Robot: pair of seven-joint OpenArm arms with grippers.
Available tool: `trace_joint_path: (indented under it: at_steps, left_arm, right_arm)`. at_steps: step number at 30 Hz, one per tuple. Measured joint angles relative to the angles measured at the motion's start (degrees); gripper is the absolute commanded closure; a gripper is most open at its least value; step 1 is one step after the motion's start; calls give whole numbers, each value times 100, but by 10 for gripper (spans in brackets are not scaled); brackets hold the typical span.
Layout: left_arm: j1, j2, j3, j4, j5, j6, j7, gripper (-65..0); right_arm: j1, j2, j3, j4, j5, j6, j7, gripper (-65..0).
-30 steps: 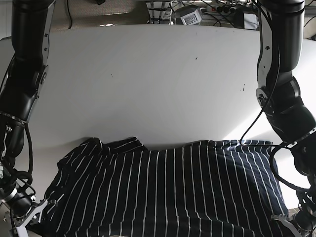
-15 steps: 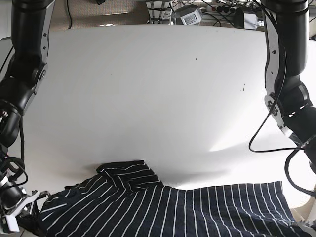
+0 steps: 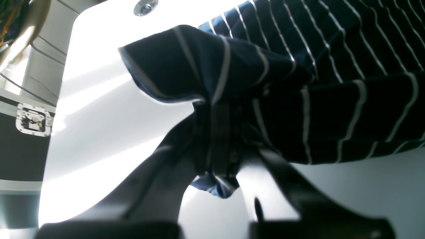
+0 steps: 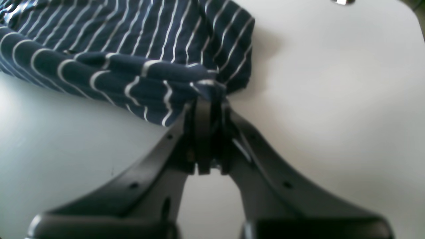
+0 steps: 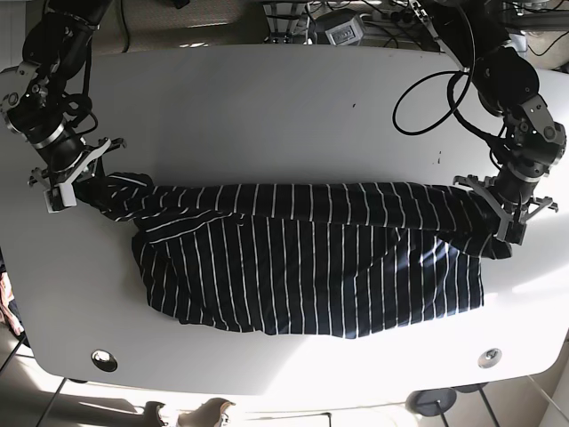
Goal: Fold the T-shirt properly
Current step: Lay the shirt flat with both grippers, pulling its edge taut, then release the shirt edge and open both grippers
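- Now held up over mid-table (image 5: 267, 116) rather than at the near edge: shirt (image 5: 311, 267), stretched wide.
- Clamping its bunched corners: left gripper (image 5: 507, 218) and right gripper (image 5: 71, 182), at opposite ends.

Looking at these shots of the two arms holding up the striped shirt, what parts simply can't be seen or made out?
- Left gripper fingertips: left wrist view, buried in bunched T-shirt cloth.
- Right gripper pads: right wrist view, covered by gathered fabric.
- Collar and sleeves: base view, lost in folds.
- Table specks: base view, too small to identify.
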Motion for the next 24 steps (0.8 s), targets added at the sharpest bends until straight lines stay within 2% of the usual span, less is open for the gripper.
trace_joint_path:
  at_steps: [1,3,6,8,15,19,23,24]
  left_arm:
    - [289,92,-26,81,-24,0,0,0]
    - [1043,269,-116,297,-44,4,-26,0]
    - [1777,549,-367,326,-87,-2,-28,0]
    - [2031,673,-632,326,-79,2,-365,0]
    - [1987,636,-634,146,-61,-2,-490,0]
    - [1788,407,-654,118,-101,-15,-422,0]
    - [1611,402,-651,85,-26,-15,-365,0]
    - [1537,393,-638,22,-35,-13,-369,-31]
  right_arm:
    - [-184,2,76,20,11,20,44,-19]
    - [-629,-9,293,37,48,197,44,-19]
    - [-1095,-4,555,35,24,195,48,-19]
    - [-1303,-13,623,37,48,199,44,-19]
    - [-1351,-13,627,-354,42,199,101,-19]
    - [-1307,0,619,-463,48,219,44,-19]
    - [-831,28,214,-667,44,210,136,-19]
    - [-697,24,136,-774,39,212,125,-19]
